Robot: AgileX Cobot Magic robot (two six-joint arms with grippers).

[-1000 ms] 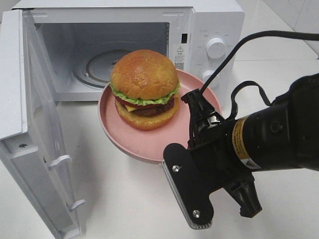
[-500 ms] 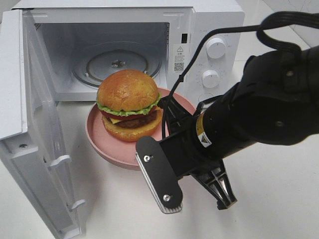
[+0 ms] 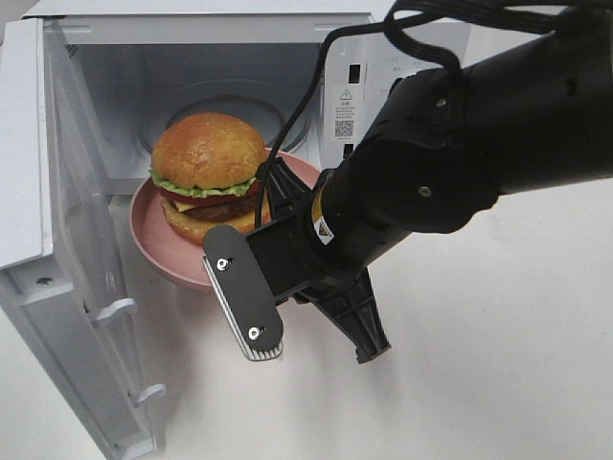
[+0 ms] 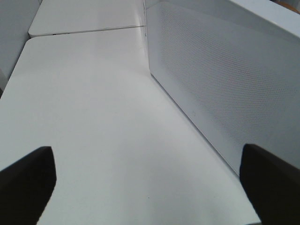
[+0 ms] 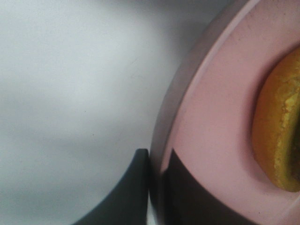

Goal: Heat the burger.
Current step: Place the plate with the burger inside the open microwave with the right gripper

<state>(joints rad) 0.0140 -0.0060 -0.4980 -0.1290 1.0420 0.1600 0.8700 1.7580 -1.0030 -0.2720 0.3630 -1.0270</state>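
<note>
Burger (image 3: 208, 168) on plate (image 3: 153, 244) hangs at open microwave's (image 3: 402, 57) mouth, ten o'clock of right gripper (image 5: 157, 166), jaws clenched on the rim; left gripper's (image 4: 150, 173) jaws released; setting in, shutting door (image 3: 57, 240), starting seemingly remain.

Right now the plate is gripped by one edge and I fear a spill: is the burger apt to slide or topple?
The burger looks tall and stacked, so it could topple if the plate tilts. The plate looks smooth, so sliding seems possible, though its raised rim may check that. The right claw pinches only the rim, so sagging seems likely.
</note>
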